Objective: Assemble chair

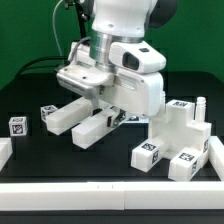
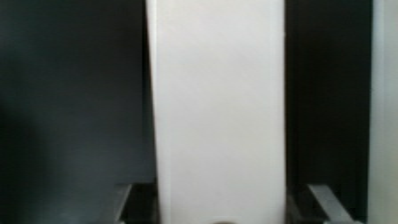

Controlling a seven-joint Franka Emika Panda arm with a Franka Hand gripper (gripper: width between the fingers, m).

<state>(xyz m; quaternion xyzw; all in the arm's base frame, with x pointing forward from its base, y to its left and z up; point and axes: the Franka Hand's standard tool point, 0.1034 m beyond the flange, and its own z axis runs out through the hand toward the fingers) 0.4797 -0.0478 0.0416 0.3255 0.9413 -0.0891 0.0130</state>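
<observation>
A long white chair part [image 2: 217,100] runs straight down the middle of the wrist view and fills the space between my fingers [image 2: 135,203]; my gripper [image 2: 228,206] is shut on it. In the exterior view my gripper [image 1: 99,106] hangs low over a tagged chair part with two long bars side by side, one [image 1: 62,117] on the exterior view's left and the nearer one [image 1: 92,128] under the hand. A partly joined chair assembly [image 1: 186,128] with an upright peg [image 1: 200,103] stands on the exterior view's right.
A small tagged cube [image 1: 17,126] sits at the exterior view's left. Two tagged legs stick out from the front of the assembly. Plain white edge blocks [image 1: 110,196] border the black table at the front and left.
</observation>
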